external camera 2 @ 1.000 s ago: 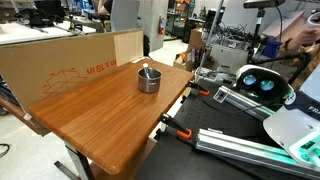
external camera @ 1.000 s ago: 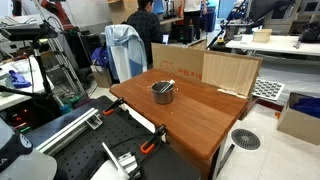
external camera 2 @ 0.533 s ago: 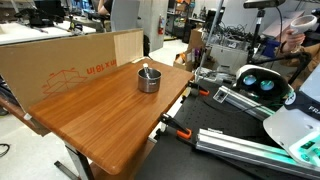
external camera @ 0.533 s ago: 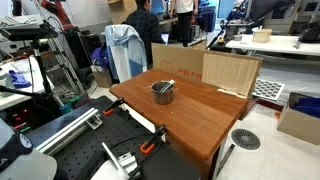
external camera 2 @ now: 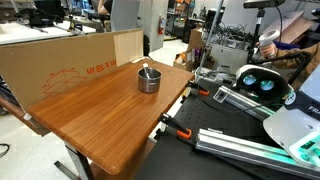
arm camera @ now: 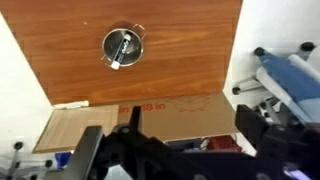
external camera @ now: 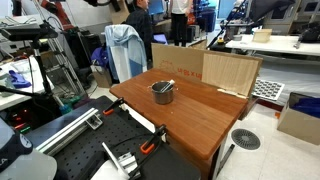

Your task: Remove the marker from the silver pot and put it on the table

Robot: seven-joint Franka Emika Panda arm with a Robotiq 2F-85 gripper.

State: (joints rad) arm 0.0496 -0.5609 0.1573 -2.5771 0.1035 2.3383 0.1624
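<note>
We're looking straight down in the wrist view, with the gripper (arm camera: 160, 150) high above the table (arm camera: 190, 50). It's only a dark, blurred mass along the 6 o'clock edge, but I can tell the claw is spread. Nothing can be seen between its fingers.

The silver pot (arm camera: 122, 46) is up at 11 o'clock from the middle of that view, standing on the reddish-brown top. The marker (arm camera: 120, 50) is inside it, lying across the dark interior on a slant from 1 o'clock to 7 o'clock.

In both exterior views the pot (external camera: 163, 92) (external camera 2: 148, 80) stands alone on the table (external camera: 200, 115) (external camera 2: 90, 120). The marker (external camera: 166, 85) leans on the rim with its paler end poking out toward 1 o'clock in an exterior view. From the opposite camera the marker (external camera 2: 146, 68) rises at roughly 12 o'clock.

Now the writing. A cardboard sheet (external camera 2: 60, 70) stands upright along the table's far edge, with red lettering that is too small to read in full. In the wrist view the same cardboard (arm camera: 170, 120) shows red print that seems to end "in", the rest blurred.

A black perforated bench (external camera: 100, 155) sits at 7 o'clock of the table.
</note>
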